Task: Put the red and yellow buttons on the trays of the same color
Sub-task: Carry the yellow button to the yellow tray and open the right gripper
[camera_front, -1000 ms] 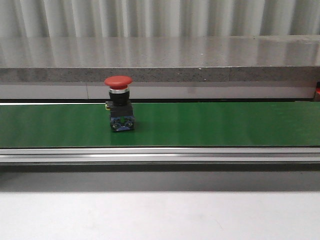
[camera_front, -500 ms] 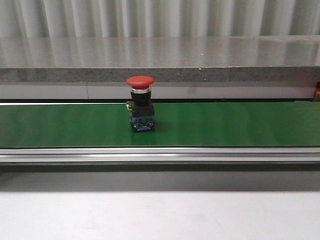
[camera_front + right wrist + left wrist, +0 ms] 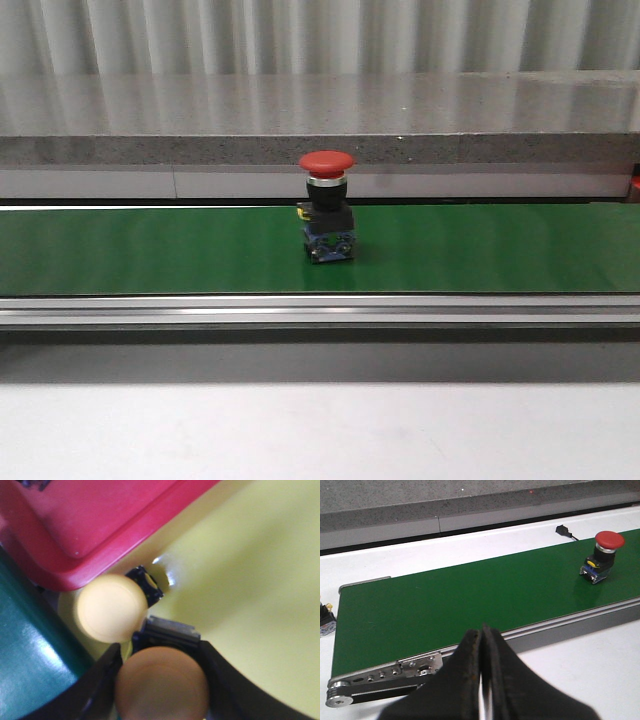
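Observation:
A red button (image 3: 327, 225) with a black and blue base stands upright on the green belt (image 3: 150, 250) near the middle of the front view. It also shows in the left wrist view (image 3: 602, 555), far across the belt (image 3: 445, 600) from my left gripper (image 3: 482, 630), which is shut and empty over the belt's near rail. My right gripper (image 3: 160, 652) is shut on a yellow button (image 3: 162, 685), its cap dark in shadow, low over the yellow tray (image 3: 250, 580). Another yellow button (image 3: 111, 607) stands in that tray next to it. The red tray (image 3: 100, 525) lies beside the yellow one.
A grey stone ledge (image 3: 320, 120) runs behind the belt. A metal rail (image 3: 320, 310) edges the belt's front. A small black connector (image 3: 561, 529) lies on the white table beyond the belt. A dark blue part (image 3: 325, 620) sits at the belt's end. Neither arm shows in the front view.
The red button has travelled to the right along the belt, from left of centre to about the centre of the front view.

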